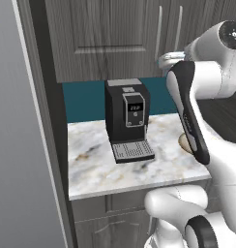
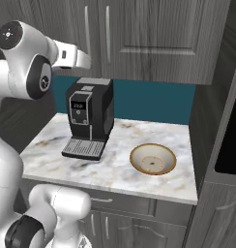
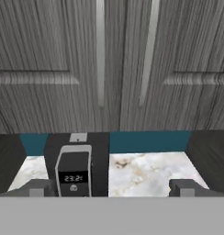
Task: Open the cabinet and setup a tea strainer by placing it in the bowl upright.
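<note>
The cabinet (image 1: pixel 105 38) (image 2: pixel 154 38) (image 3: pixel 45 41) hangs above the counter with both dark grey doors shut. Its two silver bar handles (image 3: pixel 100 50) run side by side at the middle seam. My gripper (image 3: pixel 111 189) is open, its fingertips (image 3: pixel 38 188) set wide apart with nothing between them. It faces the doors a little in front of the handles, at about their lower ends. The tan bowl (image 2: pixel 153 159) sits upright on the marble counter, right of the coffee machine; my arm half hides this bowl (image 1: pixel 183 143) in the left base view. The tea strainer is out of view.
A black coffee machine (image 1: pixel 127 118) (image 2: pixel 88 121) (image 3: pixel 77 167) stands on the counter (image 2: pixel 115 169) against the teal backsplash. A tall grey panel (image 1: pixel 23 145) bounds the counter on the left and a dark appliance column (image 2: pixel 228 135) on the right. Grey drawers (image 2: pixel 139 206) lie below.
</note>
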